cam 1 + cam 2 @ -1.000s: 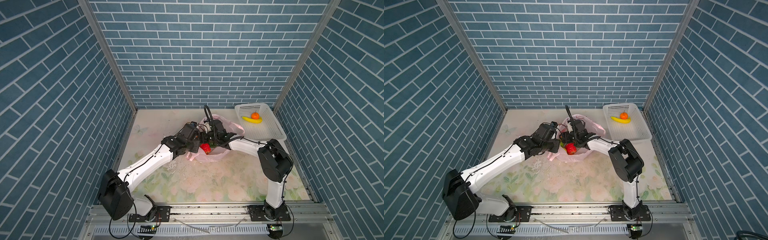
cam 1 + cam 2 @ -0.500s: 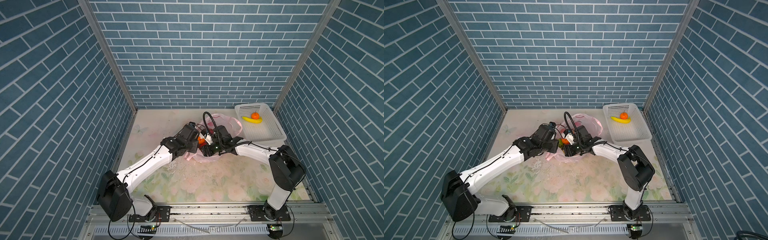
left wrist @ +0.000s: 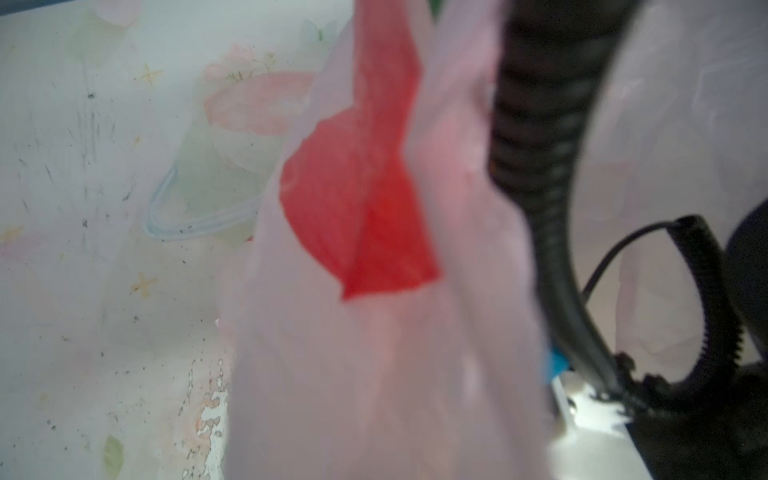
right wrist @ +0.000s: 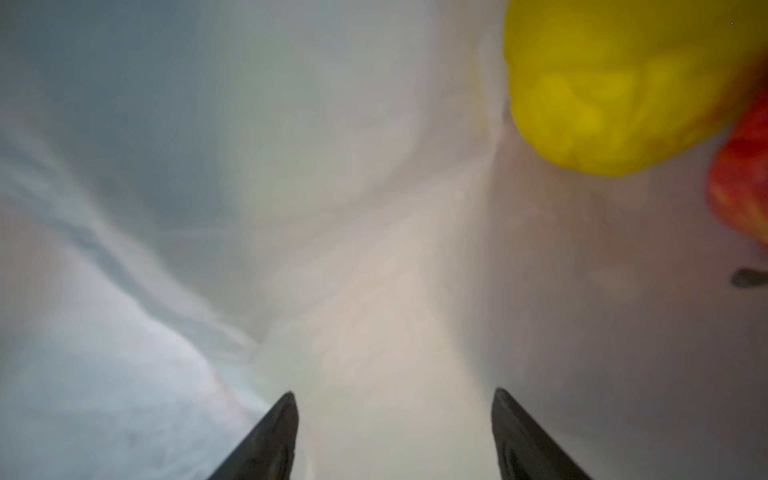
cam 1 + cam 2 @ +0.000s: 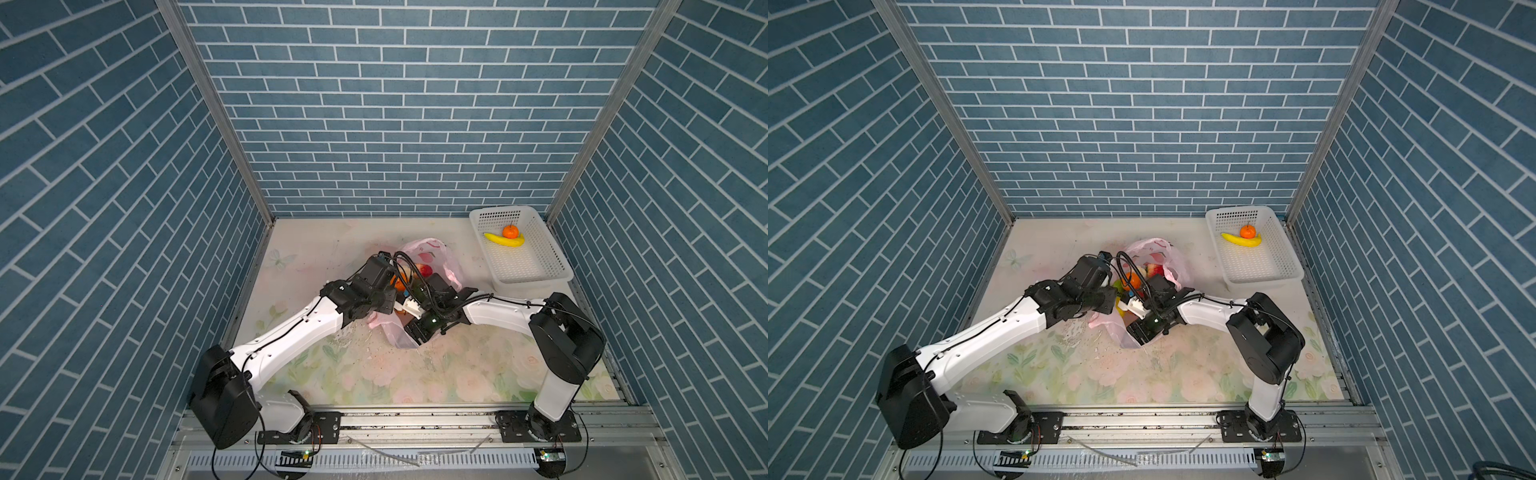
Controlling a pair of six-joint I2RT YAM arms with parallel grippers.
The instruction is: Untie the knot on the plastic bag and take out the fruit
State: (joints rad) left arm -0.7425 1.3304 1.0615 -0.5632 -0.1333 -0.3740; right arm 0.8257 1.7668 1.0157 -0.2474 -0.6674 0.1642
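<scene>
While both pincers sit at the plastic bag (image 5: 434, 254) in the middle of the surface (image 5: 457, 374), note their states
Your right pincer (image 4: 394, 392) stands wide and empty inside the bag, near a yellow fruit (image 4: 623, 83) and a red apple (image 4: 744, 178); your left pincer (image 5: 390, 296) is closed at the rim, its grip on film unconfirmed

White arms (image 5: 299, 332), black joints (image 5: 567, 336), cables (image 5: 405, 266)

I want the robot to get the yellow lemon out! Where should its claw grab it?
Probably pinch the lemon across its fat, rounded middle, coming in through the plastic bag mouth like the open right claw. A red apple sits beside it, so close on the free sides.
</scene>
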